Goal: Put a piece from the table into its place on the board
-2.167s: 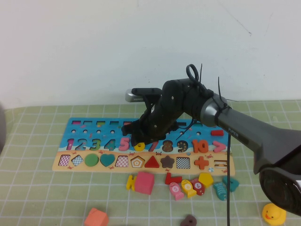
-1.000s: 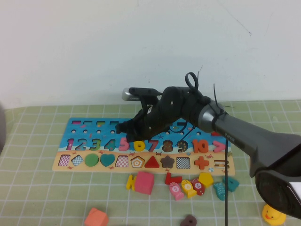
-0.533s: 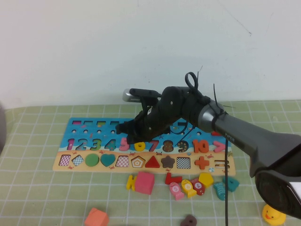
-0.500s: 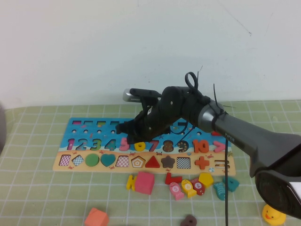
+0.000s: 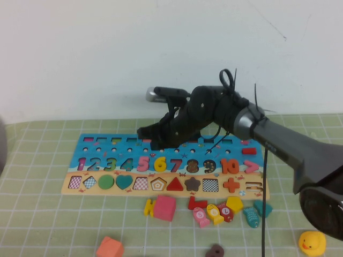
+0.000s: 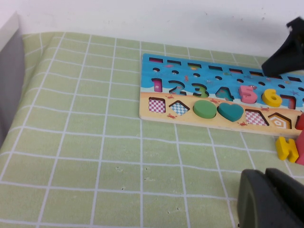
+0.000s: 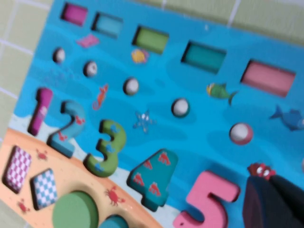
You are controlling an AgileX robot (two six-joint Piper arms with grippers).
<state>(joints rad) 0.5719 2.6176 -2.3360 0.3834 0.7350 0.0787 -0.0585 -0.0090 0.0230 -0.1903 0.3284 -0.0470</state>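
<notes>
The yellow numeral "6" (image 5: 160, 164) lies in its slot on the board (image 5: 107, 147), between the pink 5 and the red 7. It also shows in the left wrist view (image 6: 272, 97). My right gripper (image 5: 150, 140) hovers over the blue part of the board, just behind the 5 and 6, shut and empty. In the right wrist view its dark fingers (image 7: 273, 202) sit beside the pink 5 (image 7: 206, 202) above the board (image 7: 190, 85). My left gripper (image 6: 270, 202) is shut and empty, high over the green cloth, in front and to the left of the board (image 6: 190, 83).
Loose pieces lie in front of the board: a yellow piece (image 5: 149, 206), a pink block (image 5: 164, 208), a yellow pentagon (image 5: 234, 203), fish pieces (image 5: 214, 212), a teal fish (image 5: 250, 216), an orange block (image 5: 110, 248), a brown ring (image 5: 215, 250). A rubber duck (image 5: 311, 243) sits front right.
My right gripper has risen off the yellow 6 and drawn back over the blue part. The 6 now shows uncovered in its slot.
</notes>
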